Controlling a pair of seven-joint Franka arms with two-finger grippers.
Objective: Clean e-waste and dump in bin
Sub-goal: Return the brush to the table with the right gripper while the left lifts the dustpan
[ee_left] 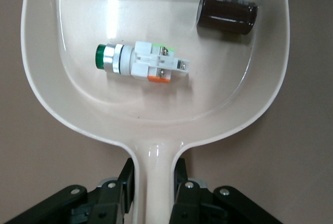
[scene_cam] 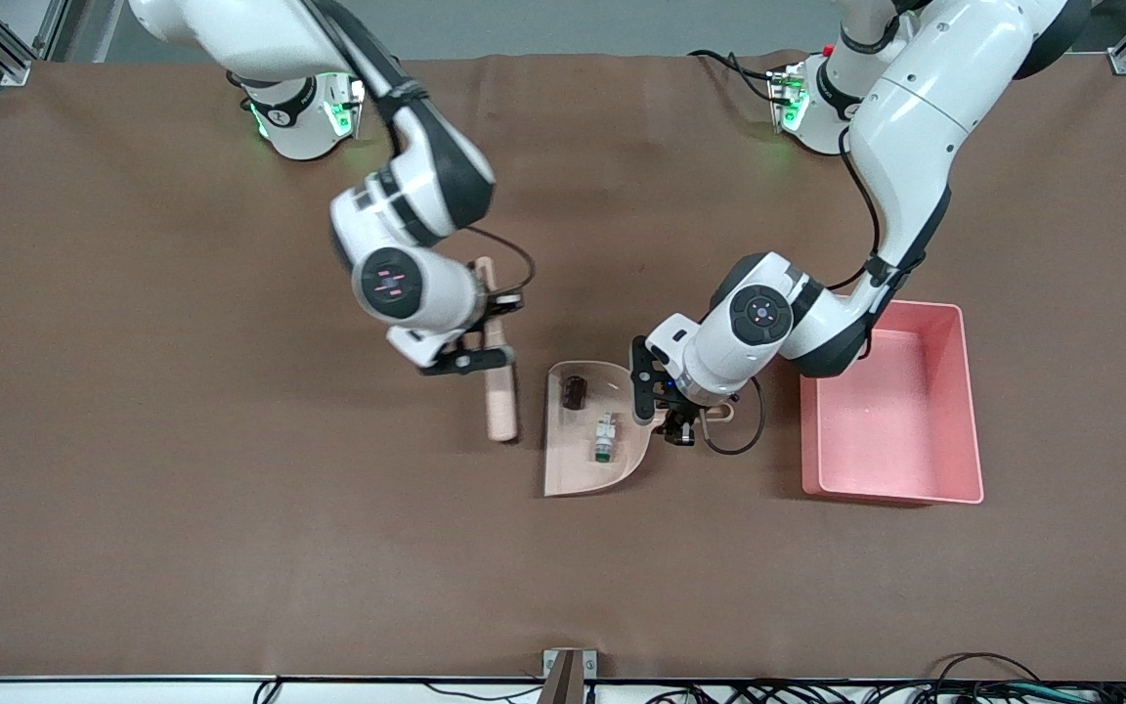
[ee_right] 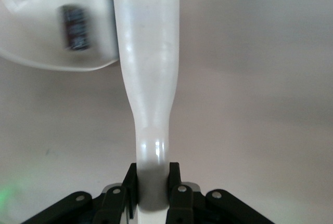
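The e-waste (scene_cam: 605, 437), a white-grey component with orange and green bits, lies in a beige dustpan (scene_cam: 578, 469) beside a dark cylinder (scene_cam: 575, 391). In the left wrist view the e-waste (ee_left: 140, 64) and the cylinder (ee_left: 227, 13) lie in the pan (ee_left: 99, 96). My left gripper (scene_cam: 678, 418) is shut on the dustpan's handle (ee_left: 154, 156). My right gripper (scene_cam: 485, 347) is shut on a beige brush handle (ee_right: 148, 78) beside the pan, toward the right arm's end. The pink bin (scene_cam: 964, 411) stands beside the dustpan toward the left arm's end.
The brush (scene_cam: 501, 411) points toward the front camera, its tip level with the dustpan's middle. The right wrist view shows part of the dustpan (ee_right: 36, 42) with the dark cylinder (ee_right: 76, 26). Brown cloth covers the table (scene_cam: 231, 508).
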